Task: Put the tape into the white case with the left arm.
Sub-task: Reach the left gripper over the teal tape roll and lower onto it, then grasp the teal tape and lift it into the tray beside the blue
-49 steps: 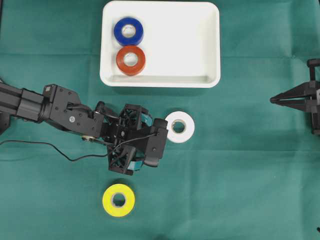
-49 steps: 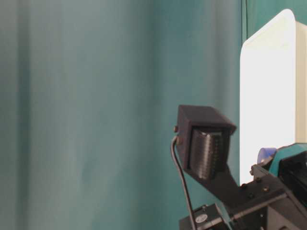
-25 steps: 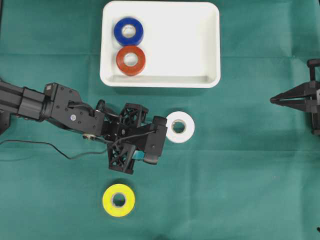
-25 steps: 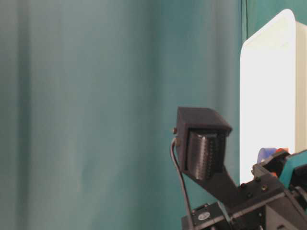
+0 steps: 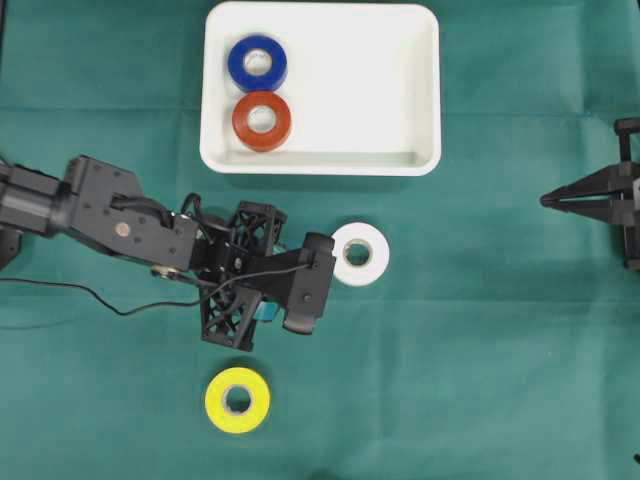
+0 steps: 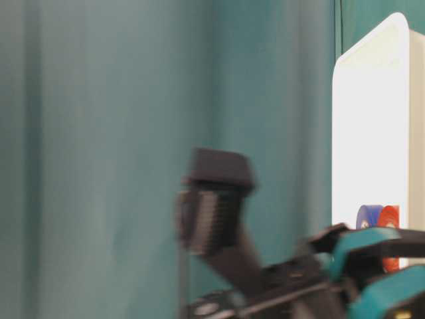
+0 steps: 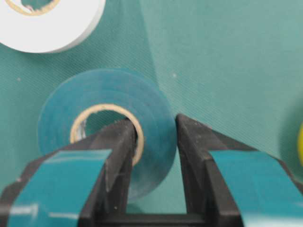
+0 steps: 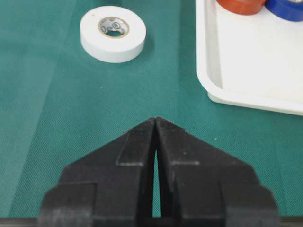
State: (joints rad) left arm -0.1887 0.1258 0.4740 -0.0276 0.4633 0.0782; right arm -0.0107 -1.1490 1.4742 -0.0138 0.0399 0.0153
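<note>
A: What does the left end effector hold?

B: Its black fingers with teal strips are clenched on the wall of a teal roll of tape, one finger inside the cardboard core, one outside. The roll is held above the green cloth surface.

A: What lies around it?

B: A white roll of tape sits just beside it; a yellow roll lies toward the near edge. The shallow white plastic case stands at the far edge, with a blue roll and a red roll touching inside.

A: The right end effector?

B: Its plain black tips are pressed together on nothing, by the right edge.
</note>
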